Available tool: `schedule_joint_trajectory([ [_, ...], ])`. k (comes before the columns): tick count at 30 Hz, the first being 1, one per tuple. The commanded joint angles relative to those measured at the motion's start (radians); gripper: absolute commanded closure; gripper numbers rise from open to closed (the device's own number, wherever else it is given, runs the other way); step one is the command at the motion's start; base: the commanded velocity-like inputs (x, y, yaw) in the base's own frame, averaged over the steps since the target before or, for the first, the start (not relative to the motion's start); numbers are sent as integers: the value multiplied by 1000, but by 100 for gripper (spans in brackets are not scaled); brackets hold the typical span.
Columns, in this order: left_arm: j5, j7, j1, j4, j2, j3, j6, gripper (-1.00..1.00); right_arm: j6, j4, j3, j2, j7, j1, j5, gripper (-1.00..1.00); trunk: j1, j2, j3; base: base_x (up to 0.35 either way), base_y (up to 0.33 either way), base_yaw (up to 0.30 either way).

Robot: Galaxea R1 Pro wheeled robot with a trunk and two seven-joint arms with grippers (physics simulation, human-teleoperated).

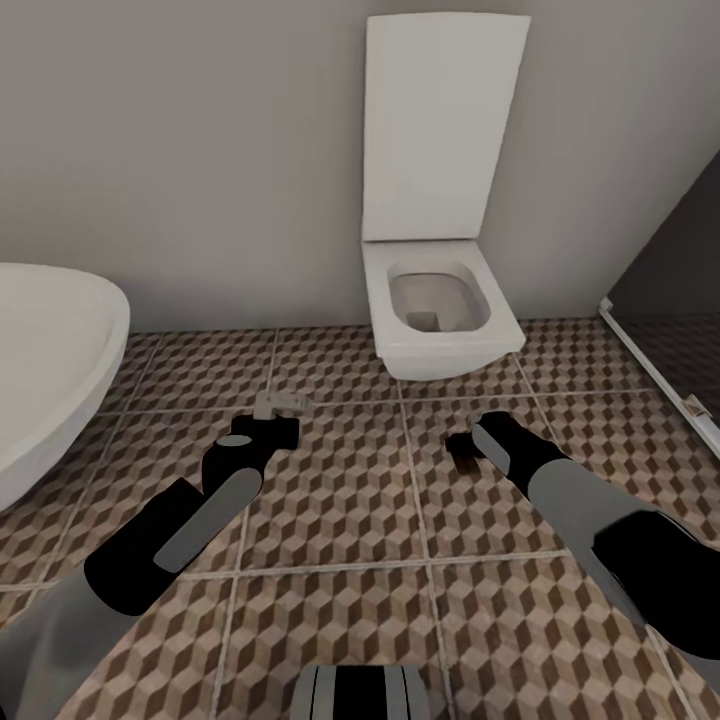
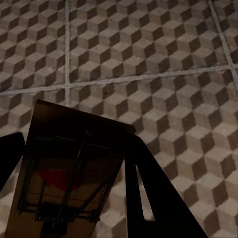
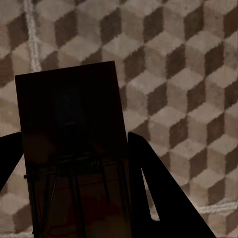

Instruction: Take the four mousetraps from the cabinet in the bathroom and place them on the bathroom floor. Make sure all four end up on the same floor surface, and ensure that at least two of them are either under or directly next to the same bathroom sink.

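Note:
My left gripper (image 1: 272,425) hangs low over the bathroom floor (image 1: 345,505), just right of the white sink (image 1: 45,360). It is shut on a mousetrap (image 1: 281,404), a tan board with wire parts that sticks out past the fingertips. In the left wrist view this mousetrap (image 2: 69,163) lies between the dark fingers (image 2: 163,198) above the cube-pattern tiles (image 2: 148,59). My right gripper (image 1: 466,452) is in front of the toilet, shut on a second mousetrap (image 1: 461,458) that looks dark. In the right wrist view that mousetrap (image 3: 74,144) sits between the fingers (image 3: 163,198). The cabinet is out of view.
A white toilet (image 1: 440,310) with its tall lid raised stands against the grey back wall. A smoked-glass shower panel (image 1: 675,280) with a pale bottom rail closes off the right side. The sink's rim overhangs the floor at the left.

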Motion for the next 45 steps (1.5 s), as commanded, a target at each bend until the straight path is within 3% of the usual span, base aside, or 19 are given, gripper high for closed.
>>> schedule_joint_trajectory([
  [1,8,9,-1,-1,1,-2,1,100,-3,-2,7,-1,-9,0,-13,100,0,0,-1,41,33,0],
  [10,8,9,-1,-1,1,-2,2,100,-54,51,7,-2,-8,0,-12,100,0,0,-1,96,68,0],
  [45,7,10,-1,1,1,-4,2,100,-60,62,10,-33,-8,0,-14,100,0,0,-1,78,30,0],
])
